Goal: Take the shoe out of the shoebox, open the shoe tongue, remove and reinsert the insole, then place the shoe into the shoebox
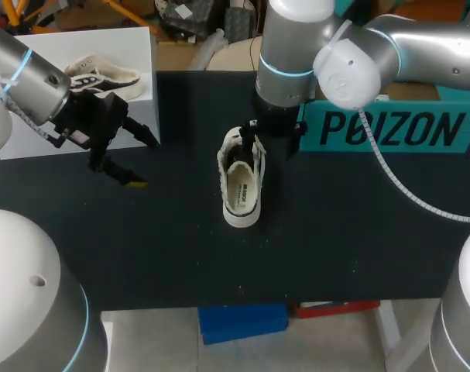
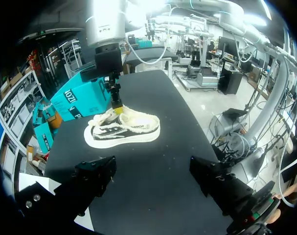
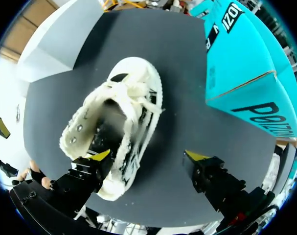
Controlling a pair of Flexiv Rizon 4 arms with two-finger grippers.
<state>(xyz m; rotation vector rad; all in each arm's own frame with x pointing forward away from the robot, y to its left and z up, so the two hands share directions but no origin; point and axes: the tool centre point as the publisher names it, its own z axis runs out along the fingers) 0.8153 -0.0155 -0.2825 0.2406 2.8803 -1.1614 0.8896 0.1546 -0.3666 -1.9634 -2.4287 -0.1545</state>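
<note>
My black bench (image 1: 180, 256) carries everything. On its far right edge, at about two o'clock from the shoe, lies the teal cardboard shoebox (image 1: 389, 128). At ten o'clock from the shoe sits a white open box (image 1: 33, 46) holding a second cream sneaker with dark panels (image 1: 103, 77).

The cream low-top sneaker with frayed edging (image 1: 241, 186) stands on its sole near the middle of the bench, outside the shoebox, its mouth gaping upward.

My right arm comes in from the two o'clock corner and hangs directly above the sneaker. Its right pincer (image 3: 149, 156) is spread wide, one yellow tip at the rim of the shoe's mouth, the other over bare bench beside it; it clamps nothing.

My left pincer (image 1: 144, 160) hovers at nine o'clock from the sneaker, well apart from it, fingers spread and empty.
</note>
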